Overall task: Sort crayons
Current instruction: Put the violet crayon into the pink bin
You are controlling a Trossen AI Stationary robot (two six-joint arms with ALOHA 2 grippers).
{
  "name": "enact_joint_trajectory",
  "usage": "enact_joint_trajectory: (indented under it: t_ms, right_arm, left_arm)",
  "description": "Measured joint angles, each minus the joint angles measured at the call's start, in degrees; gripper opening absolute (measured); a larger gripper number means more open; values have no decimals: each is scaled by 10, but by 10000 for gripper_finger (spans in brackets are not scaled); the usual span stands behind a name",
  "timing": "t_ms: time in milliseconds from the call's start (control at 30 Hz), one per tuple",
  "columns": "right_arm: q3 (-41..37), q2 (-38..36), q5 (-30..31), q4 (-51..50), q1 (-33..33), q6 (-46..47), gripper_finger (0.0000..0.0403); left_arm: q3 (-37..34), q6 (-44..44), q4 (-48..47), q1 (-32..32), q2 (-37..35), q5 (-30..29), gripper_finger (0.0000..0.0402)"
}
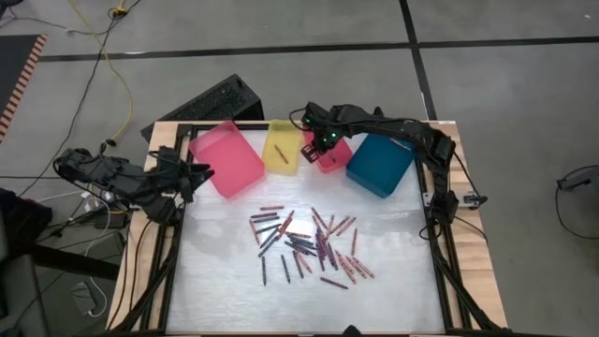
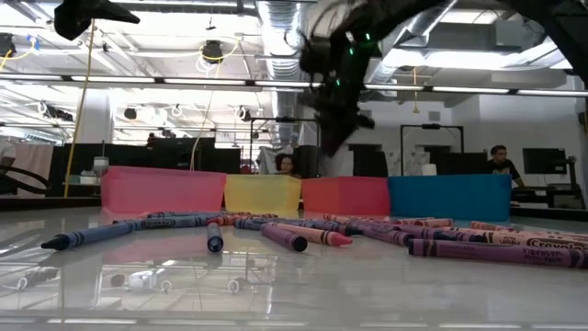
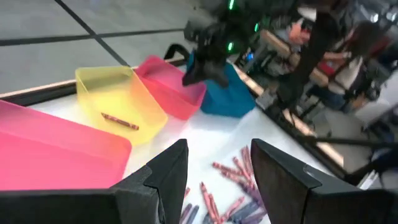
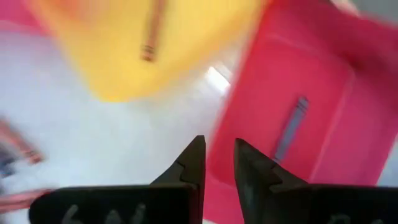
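Right end effector (image 4: 217,163) slightly parted, empty, above red tray (image 4: 323,87)

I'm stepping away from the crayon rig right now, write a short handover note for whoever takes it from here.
Right gripper: over the red tray, jaws slightly apart, nothing between them.
Left gripper: open, empty, waiting at the table's left edge beside the pink tray.
Done: one crayon lies in the red tray, one in the yellow tray. Nothing can be seen in the pink tray or the blue tray.
Left: the main pile of crayons is still loose mid-table, in front of the trays. Nearly all sorting remains.
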Motion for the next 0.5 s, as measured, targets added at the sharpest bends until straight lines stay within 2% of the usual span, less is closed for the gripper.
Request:
enact_joint_trajectory:
  t_ms: [133, 267, 500]
  right_arm:
    - [59, 0, 0, -17, 37, -39, 79]
    - [89, -1, 0, 7, 88, -84, 79]
    - [85, 2, 0, 124, 161, -110, 79]
  left_arm:
    - [0, 9, 0, 0, 33, 5, 165]
    - [0, 9, 1, 0, 64, 3, 165]
    - [0, -19, 7, 0, 74, 11, 165]
